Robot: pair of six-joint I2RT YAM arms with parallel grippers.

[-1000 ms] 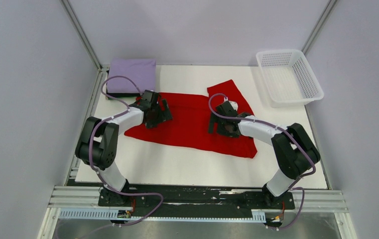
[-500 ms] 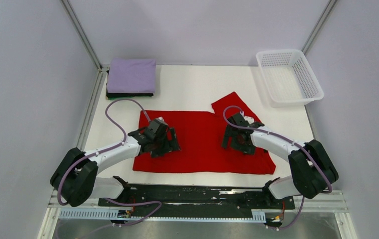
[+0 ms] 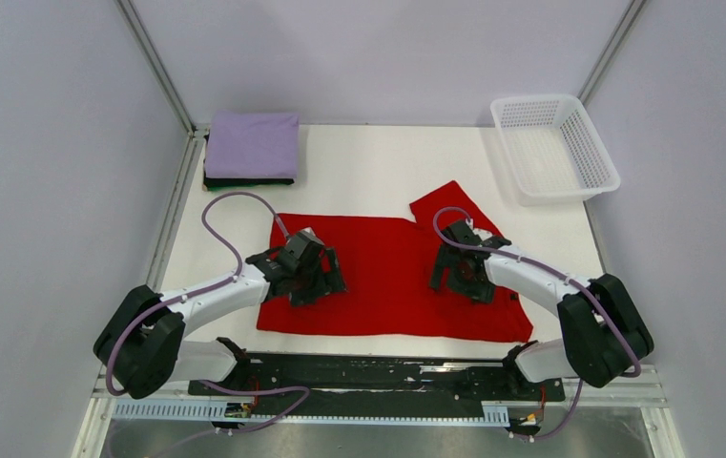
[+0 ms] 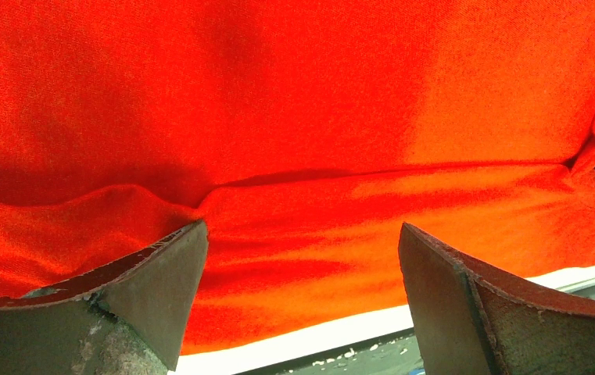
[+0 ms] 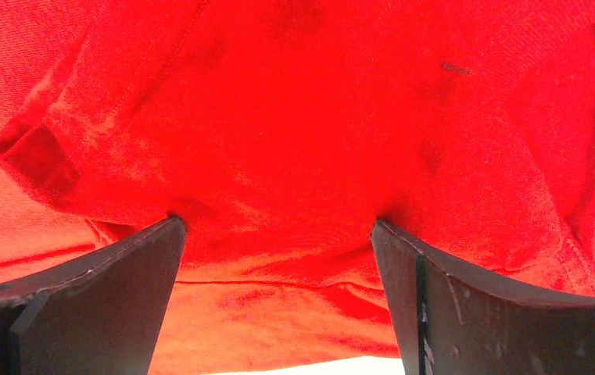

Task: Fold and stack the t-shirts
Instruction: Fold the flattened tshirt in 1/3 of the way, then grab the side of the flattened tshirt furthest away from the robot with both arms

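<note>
Red t-shirt (image 3: 387,286), drawn toward the table's (image 3: 378,162) near edge within the last second, lies flatter beneath left tool (image 3: 313,280) and right tool (image 3: 460,275), both open, awaiting its next fold.

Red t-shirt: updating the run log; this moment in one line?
red t-shirt laid out on table | left gripper open, fingers at cloth | right gripper open, fingers at cloth

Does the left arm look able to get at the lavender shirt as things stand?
Probably yes: the lavender shirt lies far left, on that arm's side, nothing stands between, its jaws open.
</note>
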